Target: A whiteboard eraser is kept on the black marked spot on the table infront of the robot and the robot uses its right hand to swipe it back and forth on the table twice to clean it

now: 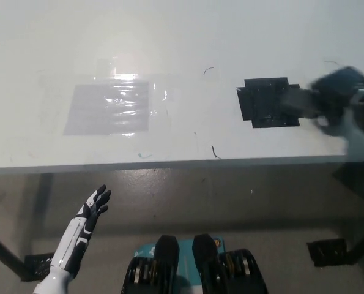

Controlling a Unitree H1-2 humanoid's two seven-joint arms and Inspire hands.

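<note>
While our right hand [344, 98] is blurring at the bench's [169, 37] right edge, we cannot tell its exact grip.
We are judging the eraser [298, 101], held in our right hand by the black marked spot [266, 101], light and rigid, best clasped across its sides; left hand [87, 223] is hanging open.

Grey taped patch [110, 108] under glossy clear film, table's left half; small dark scribbles [215, 152] near front edge.

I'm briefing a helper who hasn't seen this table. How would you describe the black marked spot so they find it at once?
Start at the white table and look to its right side, near the front edge. The black marked spot is a dark taped square there, beside the blurred black robot hand. Unlike the shiny clear patch to the left, it is solid black.
</note>
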